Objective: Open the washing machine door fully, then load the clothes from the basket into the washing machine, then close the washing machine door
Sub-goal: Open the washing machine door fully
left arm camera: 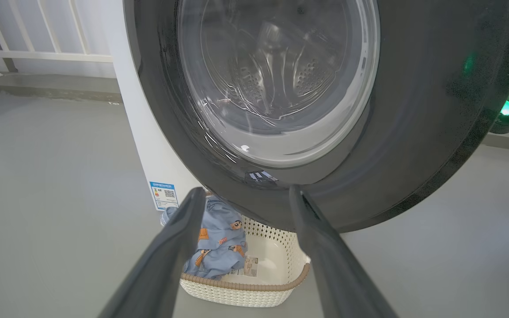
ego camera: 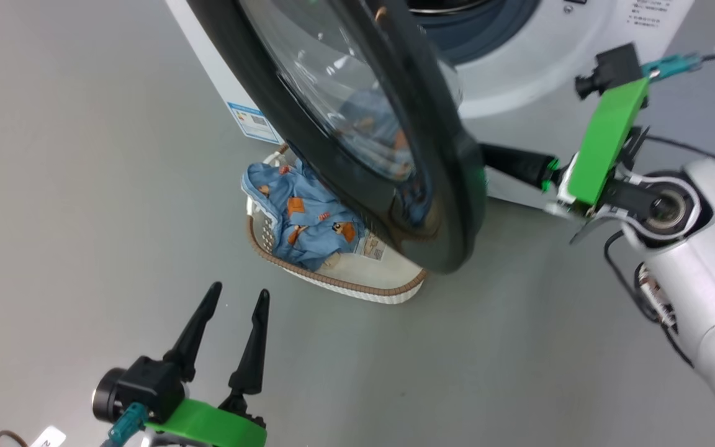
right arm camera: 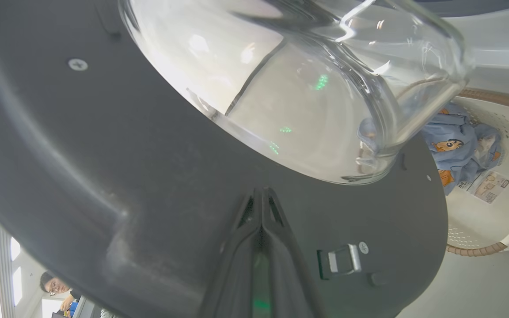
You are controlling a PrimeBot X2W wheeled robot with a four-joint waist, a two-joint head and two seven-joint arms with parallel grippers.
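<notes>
Two pincers, two very different postures. My right pincer (right arm camera: 261, 192) is clenched, fingers pressed together into one blunt point. It sits on the inner side of the washing machine door (left arm camera: 413, 115), just below the glass bowl (right arm camera: 281, 88) and near the latch (right arm camera: 340, 260). Whether the tip actually touches the black face, I cannot tell. My left pincer (ego camera: 239, 290) is released, fingers spread wide and holding nothing, well out from the door's outer face.

The door stands partly open, swung away from the washing machine (ego camera: 519, 74). Its lower rim hangs right over the basket (left arm camera: 241, 293) on the floor. The clothes (ego camera: 308, 223) lie heaped in the end of the basket that peeks out on the door's outer side.

I judge the opening step unfinished, because the door has to clear that basket.

- **Door:** it looks rigid and fairly weighty, and it turns only on its hinge arc. Its glossy skin could let a closed tip skid. I would push on the flat black face beside the latch, far from the hinge. The smooth bulging glass gives no purchase and does not want a poke.
- **Clothes:** they should be light, limp and easy to snag. A pinch on the highest bunched fold ought to lift them.
- **Basket:** it looks light enough to slide if nudged.
</notes>
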